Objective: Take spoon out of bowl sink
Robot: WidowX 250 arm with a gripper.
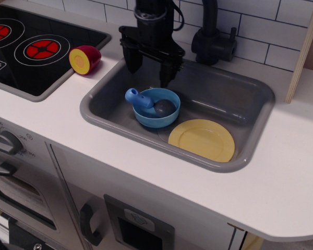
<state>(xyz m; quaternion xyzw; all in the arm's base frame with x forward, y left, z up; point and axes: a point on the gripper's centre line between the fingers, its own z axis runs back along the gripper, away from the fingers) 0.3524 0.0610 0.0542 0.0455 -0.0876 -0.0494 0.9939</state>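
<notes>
In the sink (pixel 240 86), spoon (pixel 148 102) handle points left.

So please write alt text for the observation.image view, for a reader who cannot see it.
An open black gripper hangs over a grey sink, just above a blue bowl holding a spoon. A yellow plate lies beside the bowl.

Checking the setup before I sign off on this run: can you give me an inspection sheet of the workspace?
Surface: white counter with grey sink.
Job's things: spoon lies in the blue bowl, handle over its left rim.
Clutter: yellow plate in the sink; red-yellow toy beside the hob.
Gripper: gripper open, above the bowl, holding nothing.
Cables: black loop on the arm.
Surroundings: black faucet, tiled wall.
</notes>
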